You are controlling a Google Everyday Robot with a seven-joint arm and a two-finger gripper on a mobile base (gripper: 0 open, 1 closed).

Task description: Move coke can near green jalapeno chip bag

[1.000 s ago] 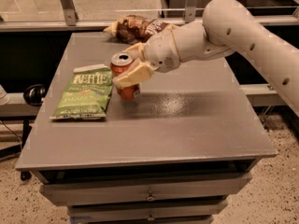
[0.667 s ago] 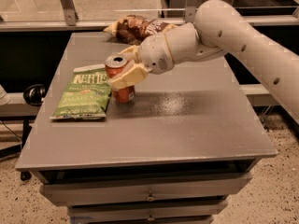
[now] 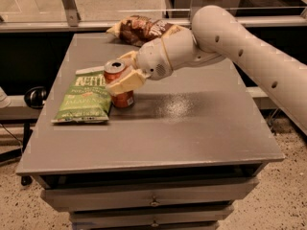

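Now my gripper is just to the right of the green jalapeno chip bag, and its two pale fingers are opening around the coke can. One finger crosses the front of the can and the other shows behind it. So the pincer is wider than the can and is still around the upper half of its body. I think the grip from the side was chosen so that the can does not tip and its silver top looks up.

The bottom of the can seems to stand on the table, or very close above it; I cannot decide which. The can is just beside the right edge of the green bag, maybe touching it. So I judge the task almost complete: what remains is to finish opening the fingers and leave without pushing the can over.

The green bag lies flat with its white top edge away from me, and this makes the print easy to read. I read "KETTLE" in white letters in the upper part and "JALAPENO" lower. On the can the finger covers the script, so I read nothing there.

Behind the green bag, at the far edge of the table, lies a brown chip bag, and its print I cannot read. The white arm comes in from the right of the green bag.
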